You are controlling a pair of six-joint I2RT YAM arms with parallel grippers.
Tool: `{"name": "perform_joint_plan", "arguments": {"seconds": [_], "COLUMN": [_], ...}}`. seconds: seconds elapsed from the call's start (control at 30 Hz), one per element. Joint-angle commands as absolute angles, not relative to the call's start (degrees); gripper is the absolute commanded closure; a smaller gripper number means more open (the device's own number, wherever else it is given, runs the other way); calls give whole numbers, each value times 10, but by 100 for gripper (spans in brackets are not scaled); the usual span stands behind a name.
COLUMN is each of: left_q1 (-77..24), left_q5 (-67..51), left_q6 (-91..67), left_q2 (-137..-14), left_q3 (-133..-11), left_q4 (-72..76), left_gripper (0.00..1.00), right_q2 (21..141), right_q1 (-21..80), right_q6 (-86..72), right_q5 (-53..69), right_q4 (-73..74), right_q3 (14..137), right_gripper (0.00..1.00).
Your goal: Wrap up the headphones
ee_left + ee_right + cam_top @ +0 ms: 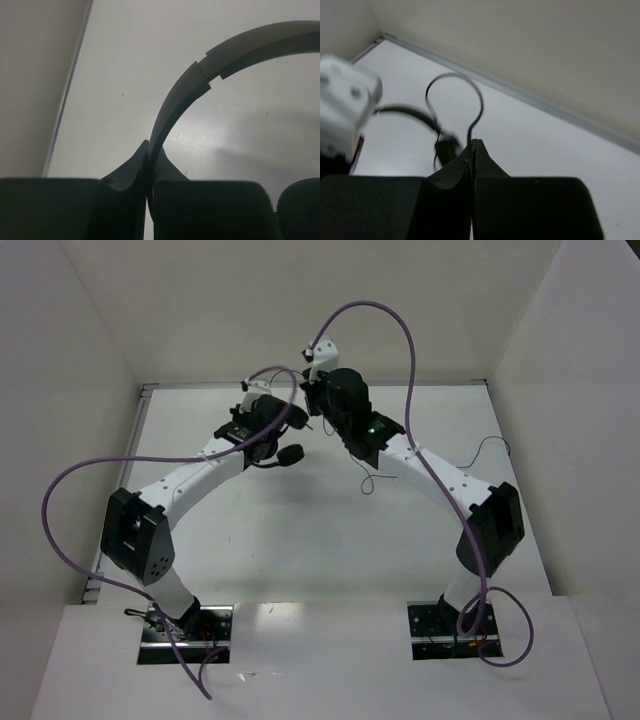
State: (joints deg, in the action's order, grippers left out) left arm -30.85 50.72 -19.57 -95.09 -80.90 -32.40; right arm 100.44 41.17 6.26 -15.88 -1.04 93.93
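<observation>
We have the headphones (291, 454), black, held up off the tabletop near its far edge, about mid-width. The thin headband (200, 80) arcs up and right out of the left gripper (150, 150), which pinches it edge-on. One padded earcup (300, 205) sits at the lower right. The thin cord (454, 80) loops out of the right gripper (473, 145), clamped between its fingers. A curl (366, 483) of cord dangles further right.

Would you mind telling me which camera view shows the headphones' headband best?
The left wrist view: the headband fills the frame, pinched in the left end effector. The top view shows it tiny beside an earcup; the right wrist view shows mostly the thin cord.
</observation>
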Motion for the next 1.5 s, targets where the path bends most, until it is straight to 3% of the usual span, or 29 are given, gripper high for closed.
{"name": "perform_joint_plan", "arguments": {"seconds": [0.0,0.3,0.67,1.0,1.2,1.47], "left_q1": [-298,-225,-185,-185,-185,-185], "left_q5": [604,512,309,108,-41,-121], "left_q6": [-242,-386,-346,-295,-290,-281], "left_q2": [-946,-1019,-1089,-1006,-926,-839], "left_q3": [-808,-889,-1122,-1143,-1145,-1115], "left_q4": [-138,-133,-167,-226,-270,-324], "left_gripper": [99,99,99,99,99,99], "right_q2": [921,837,811,777,794,828], "right_q1": [410,415,482,474,461,436], "right_q6": [-26,-147,-230,-211,-180,-142], "right_q5": [-110,-8,33,-198,-238,-233], "right_q4": [-33,-83,-145,-209,-274,-345], "right_q3": [854,750,591,463,433,428], "right_gripper": [99,99,99,99,99,98]}}
